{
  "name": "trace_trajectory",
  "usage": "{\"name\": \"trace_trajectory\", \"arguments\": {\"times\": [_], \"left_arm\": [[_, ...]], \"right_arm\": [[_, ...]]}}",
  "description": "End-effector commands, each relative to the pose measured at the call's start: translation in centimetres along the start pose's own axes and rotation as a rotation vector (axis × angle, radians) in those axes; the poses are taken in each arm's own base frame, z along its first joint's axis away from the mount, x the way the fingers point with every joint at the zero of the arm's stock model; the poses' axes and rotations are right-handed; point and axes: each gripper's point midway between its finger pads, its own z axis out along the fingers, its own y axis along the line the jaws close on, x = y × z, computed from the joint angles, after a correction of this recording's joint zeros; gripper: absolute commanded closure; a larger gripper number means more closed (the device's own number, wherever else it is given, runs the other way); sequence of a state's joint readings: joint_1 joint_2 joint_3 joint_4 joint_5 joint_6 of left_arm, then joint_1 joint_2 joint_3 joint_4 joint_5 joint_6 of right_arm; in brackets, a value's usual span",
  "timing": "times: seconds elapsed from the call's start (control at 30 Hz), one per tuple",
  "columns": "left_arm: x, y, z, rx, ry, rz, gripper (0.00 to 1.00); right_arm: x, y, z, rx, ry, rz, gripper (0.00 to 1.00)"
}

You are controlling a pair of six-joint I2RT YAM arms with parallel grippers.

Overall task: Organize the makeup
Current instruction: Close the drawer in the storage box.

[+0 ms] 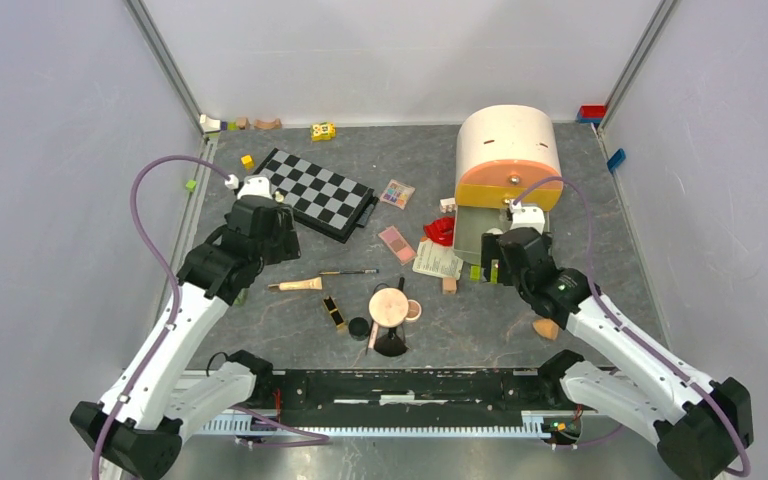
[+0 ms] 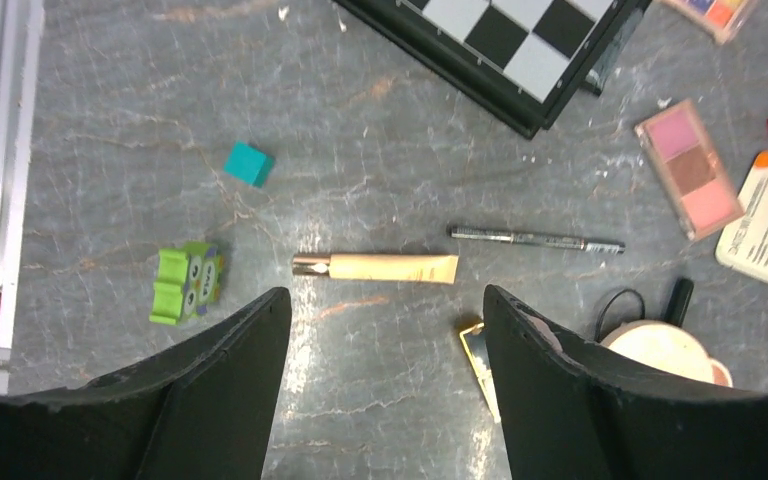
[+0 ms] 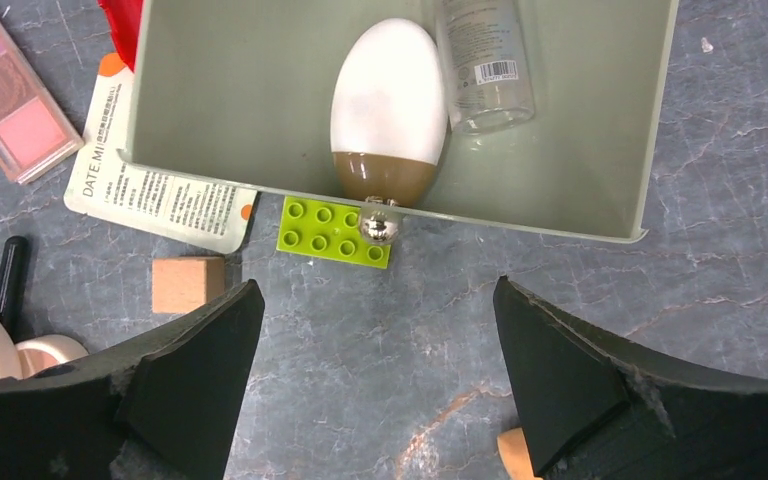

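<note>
The left fingers (image 2: 230, 380) fill the bottom of the left wrist view, spread wide and grasping nothing. Just past their tips, at twelve o'clock, a beige tube (image 2: 390, 268) lies flat on the desk (image 2: 110, 100). A thin black liner (image 2: 535, 239) lies at one o'clock and a pink palette (image 2: 688, 168) farther out toward two.

The right fingers (image 3: 190, 370) are likewise released and empty. They hover before a grey-green tray (image 3: 600, 150) at their twelve o'clock, where a white oval (image 3: 388, 110) and a clear bottle (image 3: 485, 65) lie side by side. A green brick (image 3: 335, 232) sits just beside the tray's near wall.

Most of the makeup lies loose mid-desk, so I judge the sorting to be early, with the tube the likely next pick. The left arm would need to move forward and down, turn about a quarter turn, close across the tube's narrow width and carry it toward three o'clock to the tray, keeping clear of the right arm.
</note>
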State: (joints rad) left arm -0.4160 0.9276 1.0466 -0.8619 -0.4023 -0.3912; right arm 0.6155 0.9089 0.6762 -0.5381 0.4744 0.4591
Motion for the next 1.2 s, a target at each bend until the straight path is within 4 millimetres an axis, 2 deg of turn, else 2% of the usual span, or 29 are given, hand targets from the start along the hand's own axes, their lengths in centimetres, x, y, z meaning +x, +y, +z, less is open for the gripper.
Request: {"name": "trace_trajectory", "arguments": {"times": [0.0, 0.17, 0.3, 0.57, 0.73, 0.83, 0.97, 1.13, 1.17], "left_arm": [[1.1, 0.3, 0.3, 0.019, 0.005, 0.047, 0.24], [1.2, 0.5, 0.8, -0.004, 0.001, 0.046, 0.26], [1.5, 0.2, 1.2, 0.007, 0.014, 0.053, 0.26], [1.7, -0.1, 1.5, 0.020, 0.021, 0.059, 0.26], [1.8, -0.3, 1.5, 0.027, 0.025, 0.061, 0.26], [1.3, -0.3, 1.0, 0.037, 0.015, 0.055, 0.27], [-0.6, -0.3, -0.5, 0.056, -0.063, -0.001, 0.26], [-2.0, -0.4, -0.4, 0.041, -0.105, -0.010, 0.26], [-2.0, -0.4, -0.2, 0.037, -0.101, -0.008, 0.26]], "right_arm": [[-0.3, 0.8, 0.9, -0.092, -0.023, 0.027, 0.07], [0.1, 0.0, 1.7, -0.070, -0.074, 0.059, 0.09], [0.1, -0.7, 2.0, -0.048, -0.133, 0.085, 0.15], [1.9, -0.3, 3.7, -0.039, -0.087, 0.089, 0.28], [1.7, -0.3, 4.6, -0.021, -0.105, 0.114, 0.33], [1.3, -0.4, 4.9, -0.003, -0.120, 0.122, 0.33], [0.6, -0.5, 5.2, 0.011, -0.150, 0.121, 0.33], [-0.2, -0.9, 5.7, 0.049, -0.179, 0.099, 0.33], [-1.1, -0.8, 5.8, 0.050, -0.207, 0.105, 0.33]]}}
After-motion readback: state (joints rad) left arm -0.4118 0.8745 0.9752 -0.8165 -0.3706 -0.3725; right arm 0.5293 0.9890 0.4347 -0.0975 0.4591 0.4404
